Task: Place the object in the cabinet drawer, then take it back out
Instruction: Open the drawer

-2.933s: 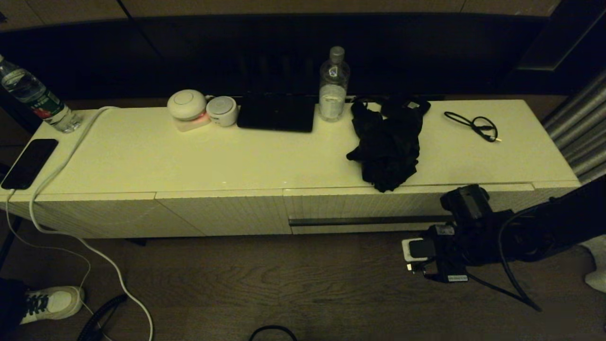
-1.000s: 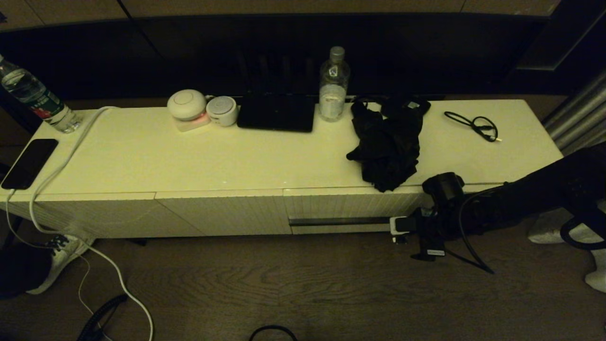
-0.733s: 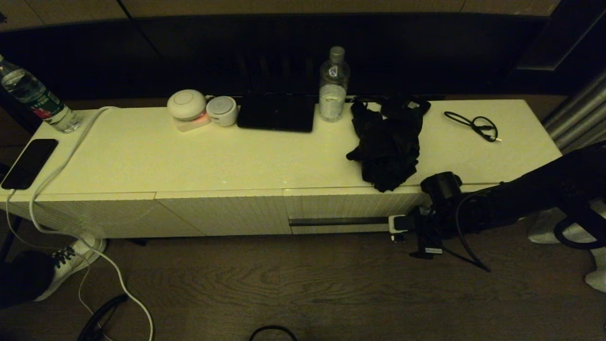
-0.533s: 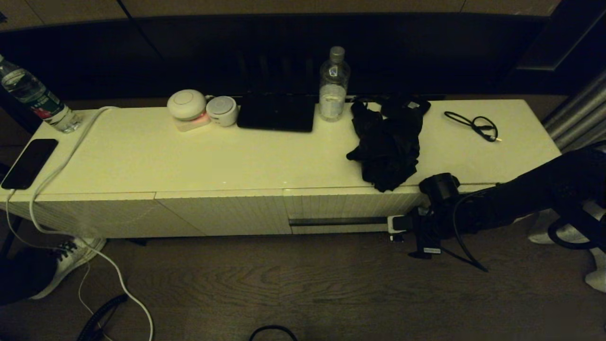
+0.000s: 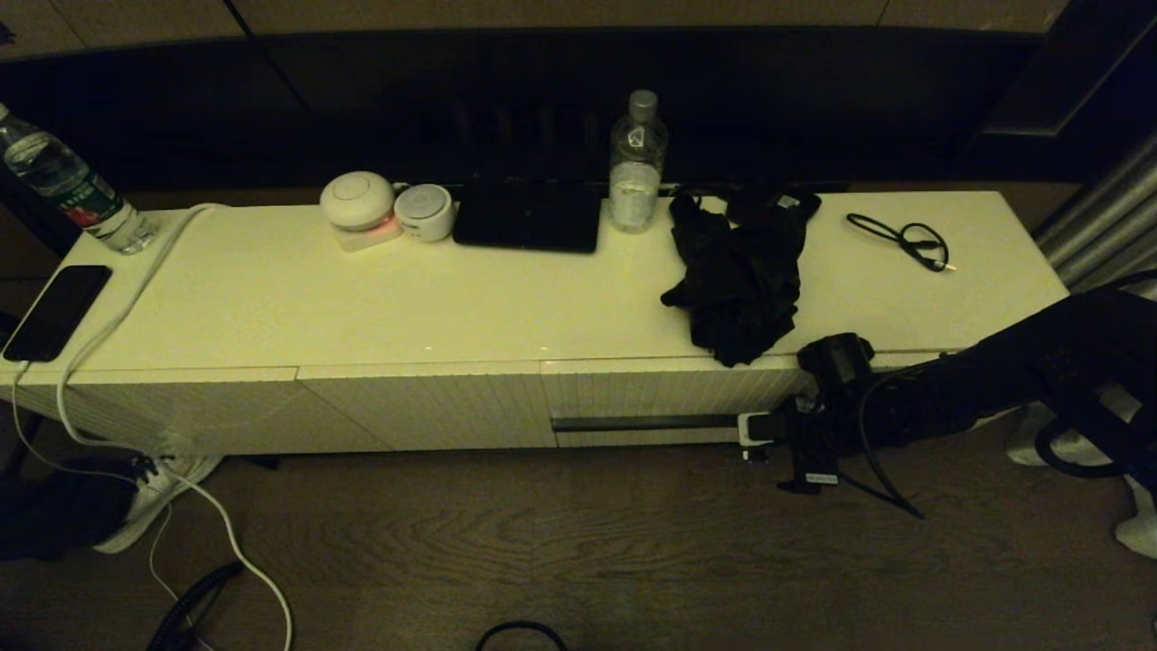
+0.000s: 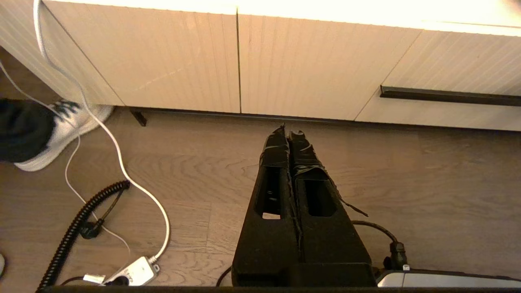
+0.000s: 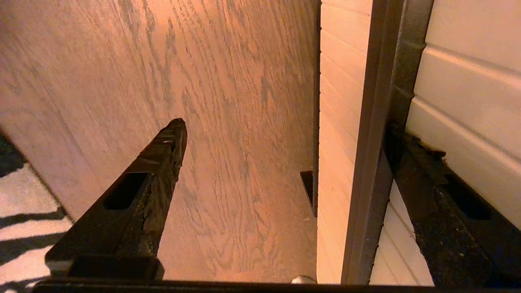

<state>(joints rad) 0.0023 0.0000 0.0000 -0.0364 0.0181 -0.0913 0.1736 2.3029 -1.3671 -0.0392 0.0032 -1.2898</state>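
The object, a black fabric bundle [image 5: 737, 280], lies on the cabinet top at its front edge, just above the cabinet drawer [image 5: 669, 393]. The drawer is closed, its dark handle slot [image 5: 646, 422] running along the ribbed front. My right gripper [image 5: 768, 427] is low at the right end of that slot and open. In the right wrist view [image 7: 285, 130] one finger [image 7: 427, 183] lies against the handle slot [image 7: 378, 142] and the other hangs over the floor. My left gripper [image 6: 287, 132] is shut and empty, low over the floor before the cabinet.
On the cabinet top stand a water bottle [image 5: 637, 163], a flat black box [image 5: 529, 217], two white round devices [image 5: 357, 199], a looped black cable [image 5: 904, 237], a phone [image 5: 54, 312] and a second bottle [image 5: 63, 185]. A white cable [image 5: 217, 524] and someone's shoe [image 5: 136, 493] are on the floor at left.
My right arm has swung left and in toward the drawer front, bringing the open gripper up to the handle slot. The shoe on the left has shifted.
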